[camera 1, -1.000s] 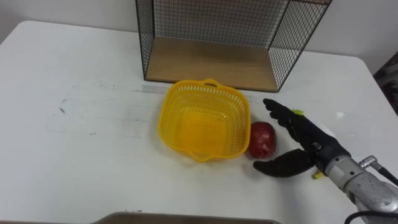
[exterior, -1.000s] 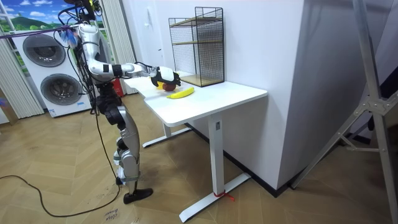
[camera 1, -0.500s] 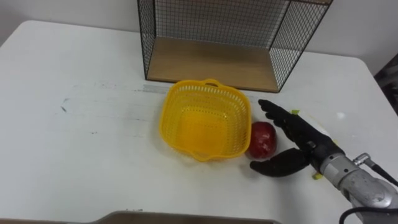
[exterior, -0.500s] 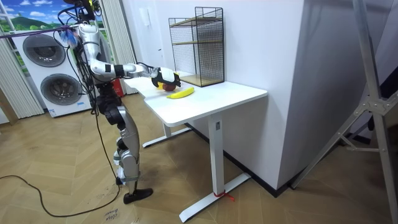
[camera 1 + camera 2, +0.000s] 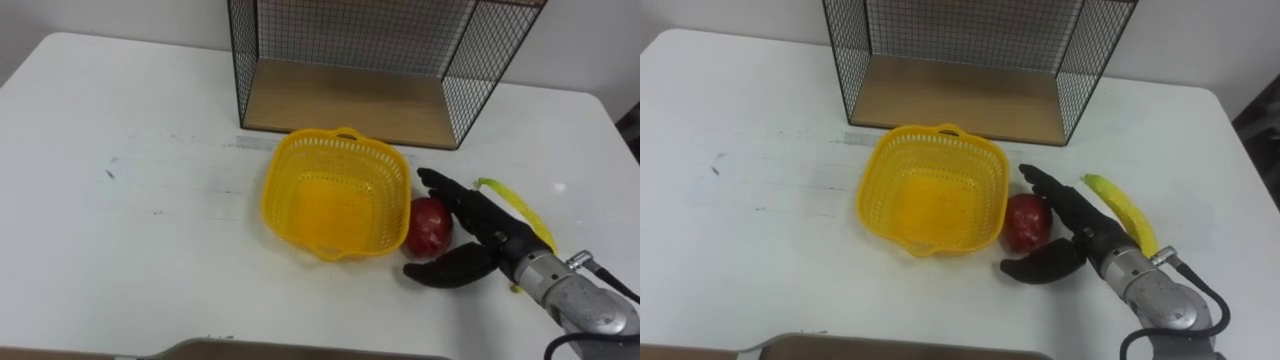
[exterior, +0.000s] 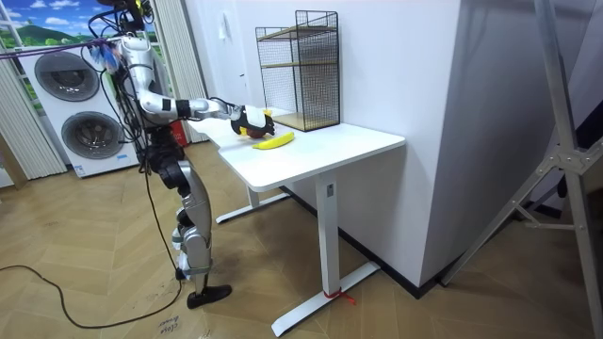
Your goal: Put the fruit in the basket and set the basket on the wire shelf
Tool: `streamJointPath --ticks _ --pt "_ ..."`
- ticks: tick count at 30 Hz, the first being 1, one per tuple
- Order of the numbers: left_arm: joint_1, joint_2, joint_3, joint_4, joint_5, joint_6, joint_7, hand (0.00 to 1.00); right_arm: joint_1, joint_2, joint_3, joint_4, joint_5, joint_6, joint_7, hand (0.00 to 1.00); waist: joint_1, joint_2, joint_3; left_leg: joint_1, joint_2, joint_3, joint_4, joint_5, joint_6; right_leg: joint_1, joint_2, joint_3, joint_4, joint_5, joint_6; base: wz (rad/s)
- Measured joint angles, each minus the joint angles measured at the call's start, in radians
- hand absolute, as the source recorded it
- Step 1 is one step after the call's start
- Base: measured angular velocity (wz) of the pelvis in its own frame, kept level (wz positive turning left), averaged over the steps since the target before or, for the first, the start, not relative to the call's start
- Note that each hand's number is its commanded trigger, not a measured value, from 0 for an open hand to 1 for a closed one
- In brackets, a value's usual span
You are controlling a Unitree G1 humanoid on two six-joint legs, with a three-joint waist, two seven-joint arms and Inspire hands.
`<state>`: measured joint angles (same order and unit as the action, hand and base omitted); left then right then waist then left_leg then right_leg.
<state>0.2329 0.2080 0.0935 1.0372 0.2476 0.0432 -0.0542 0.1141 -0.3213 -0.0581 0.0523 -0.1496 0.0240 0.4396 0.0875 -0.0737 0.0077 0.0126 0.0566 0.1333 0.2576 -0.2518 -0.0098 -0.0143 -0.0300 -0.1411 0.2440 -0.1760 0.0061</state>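
Observation:
A yellow plastic basket (image 5: 335,193) (image 5: 934,190) stands empty on the white table, in front of the wire shelf (image 5: 385,60) (image 5: 970,50). A red apple (image 5: 428,226) (image 5: 1026,221) rests against the basket's right side. My right hand (image 5: 470,240) (image 5: 1065,235) is open around the apple, fingers behind it and thumb in front, close to touching. A yellow banana (image 5: 520,213) (image 5: 1123,212) lies just right of the hand. In the room view I stand at the table's end with the right arm stretched out to the apple.
The wire shelf has a wooden floor (image 5: 345,100) and an open front facing me. The white table (image 5: 120,220) spreads wide to the left of the basket. A dark edge (image 5: 300,352) runs along the bottom of the eye views.
The right hand has slid a little left and closer round the apple. The picture has shifted, and the banana now shows beside the hand. Basket and apple have not moved.

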Motion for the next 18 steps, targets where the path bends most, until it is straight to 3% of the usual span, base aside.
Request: streamJointPath --ticks 4,5,6,7,8,18 --pt "0.004 -0.001 0.000 0.011 0.001 0.003 0.000 0.00 -0.006 0.000 0.000 0.014 -0.012 0.000 0.000 0.00 0.000 0.001 0.0008 -0.001 0.000 0.000 -0.003 0.000 0.000 0.000 0.000 -0.001 0.000 0.000 0.000 0.00" --pt "0.004 -0.001 0.000 0.014 0.001 0.003 0.001 0.00 -0.006 0.000 0.000 0.014 -0.016 0.000 0.000 0.31 0.001 0.001 0.0008 -0.001 0.000 0.000 -0.003 0.000 0.000 0.000 0.000 -0.001 0.000 0.000 0.000 0.00" --pt "0.004 -0.002 0.000 0.015 0.001 0.003 0.001 0.00 -0.007 0.000 0.000 0.014 -0.016 0.000 0.000 0.51 0.002 0.001 0.0009 -0.001 0.000 0.000 -0.003 0.000 0.000 0.000 0.000 -0.001 0.000 0.000 0.000 0.00" --pt "0.005 -0.002 0.000 0.017 0.001 0.003 0.001 0.00 -0.007 0.000 0.000 0.014 -0.016 0.000 0.000 0.88 0.002 0.001 0.0010 -0.001 0.000 0.000 -0.002 0.000 0.000 0.000 0.000 0.000 -0.001 0.000 0.000 0.00" --pt "0.005 -0.002 0.000 0.017 0.001 0.004 0.001 0.00 -0.007 0.000 0.000 0.014 -0.016 0.000 0.000 1.00 0.002 0.001 0.0007 -0.001 0.000 0.000 -0.001 0.000 0.000 0.000 0.000 0.000 -0.001 0.000 0.000 0.00" --pt "0.004 -0.002 0.000 0.017 0.001 0.021 -0.001 0.00 -0.046 -0.002 -0.003 0.047 -0.033 -0.001 -0.046 1.00 -0.001 -0.005 -0.0027 -0.003 0.000 -0.003 -0.001 0.000 0.000 0.001 0.000 -0.006 -0.005 0.000 0.000 0.01"
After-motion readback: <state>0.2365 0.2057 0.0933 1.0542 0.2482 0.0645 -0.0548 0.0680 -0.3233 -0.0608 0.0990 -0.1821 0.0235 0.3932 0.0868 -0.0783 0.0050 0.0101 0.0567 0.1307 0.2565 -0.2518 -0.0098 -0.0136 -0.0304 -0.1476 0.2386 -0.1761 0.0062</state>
